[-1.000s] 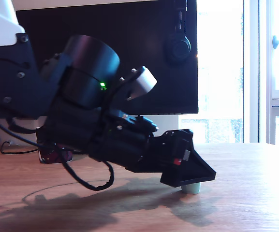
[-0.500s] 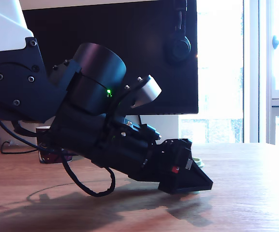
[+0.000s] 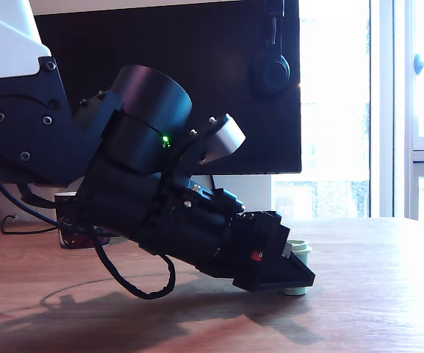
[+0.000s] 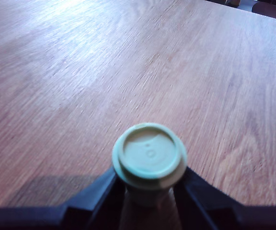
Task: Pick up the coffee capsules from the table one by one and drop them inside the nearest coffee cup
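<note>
A pale mint-green coffee capsule [image 3: 297, 251] stands upright on the wooden table [image 3: 377, 294], right of centre in the exterior view. My black gripper [image 3: 294, 273] is low over the table and shut on the capsule's body. In the wrist view the capsule [image 4: 149, 152] shows its round top, with a dark finger [image 4: 97, 194] pressed against each side of it. Its base still touches the wood. A dark red patch at the exterior view's left, mostly hidden behind the arm, looks like the coffee cup [image 3: 76, 238].
A large black monitor [image 3: 219, 81] stands behind the arm, with headphones [image 3: 271, 72] hanging on it. A bright window [image 3: 417, 110] fills the exterior view's right. A black cable [image 3: 149, 283] hangs in a loop from the arm, above the table.
The gripper came down over the capsule, hiding it briefly, then drew slightly toward the exterior view's left. The capsule's rim now shows above the fingers, its body held between them.
</note>
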Tool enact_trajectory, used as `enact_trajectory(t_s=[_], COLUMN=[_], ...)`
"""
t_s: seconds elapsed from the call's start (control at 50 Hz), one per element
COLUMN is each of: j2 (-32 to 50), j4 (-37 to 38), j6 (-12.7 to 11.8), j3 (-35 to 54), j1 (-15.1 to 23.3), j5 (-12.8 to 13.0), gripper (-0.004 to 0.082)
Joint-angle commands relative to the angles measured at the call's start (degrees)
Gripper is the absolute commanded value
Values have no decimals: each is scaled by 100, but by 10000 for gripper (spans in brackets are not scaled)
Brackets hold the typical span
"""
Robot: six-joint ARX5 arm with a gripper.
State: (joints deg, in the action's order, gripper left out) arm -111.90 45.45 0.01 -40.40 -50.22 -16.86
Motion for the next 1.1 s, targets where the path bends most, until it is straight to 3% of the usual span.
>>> enact_trajectory(t_s=[0.0, 0.44, 1.08], j2=[-57, 887, 2120], j4=[42, -476, -1290], j6=[2, 4, 48], j3=[-11, -11, 275], j1=[-7, 313, 1663], j5=[-31, -28, -20], gripper=[105, 105, 105])
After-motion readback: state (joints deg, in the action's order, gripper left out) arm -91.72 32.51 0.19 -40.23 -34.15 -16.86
